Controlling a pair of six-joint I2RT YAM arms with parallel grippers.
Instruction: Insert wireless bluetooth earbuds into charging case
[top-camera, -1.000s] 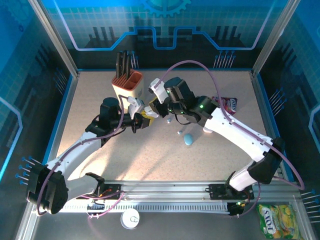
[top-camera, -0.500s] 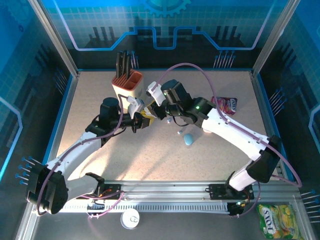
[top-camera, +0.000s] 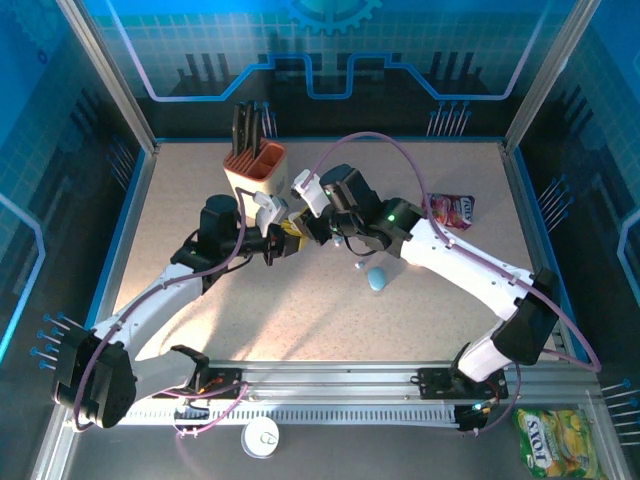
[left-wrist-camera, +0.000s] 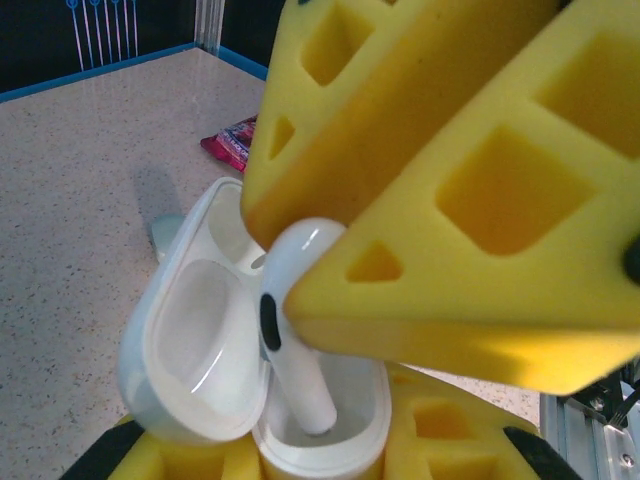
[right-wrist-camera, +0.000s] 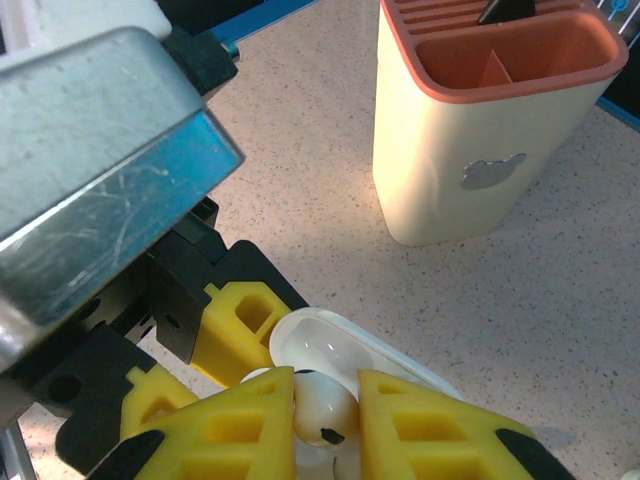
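Seen from above, two robot arms meet over the middle of a speckled table (top-camera: 300, 320). The left gripper (top-camera: 283, 243) is clamped on an open white charging case (left-wrist-camera: 200, 330). Its yellow foam pads press the case's lower half, and the lid is tipped back. The right gripper (right-wrist-camera: 325, 425) pinches a white earbud (left-wrist-camera: 295, 290) between its own yellow pads, and the bud's stem stands inside a socket of the case. Near the grippers stands a cream holder (right-wrist-camera: 480, 130) with an orange top, bearing a silver cloud-like emblem (right-wrist-camera: 493, 172). A red packet (top-camera: 455, 208) lies to the right, its white lettering too small to read. A green-and-yellow packet (top-camera: 555, 440) lies beyond the table's near right corner, its print unclear.
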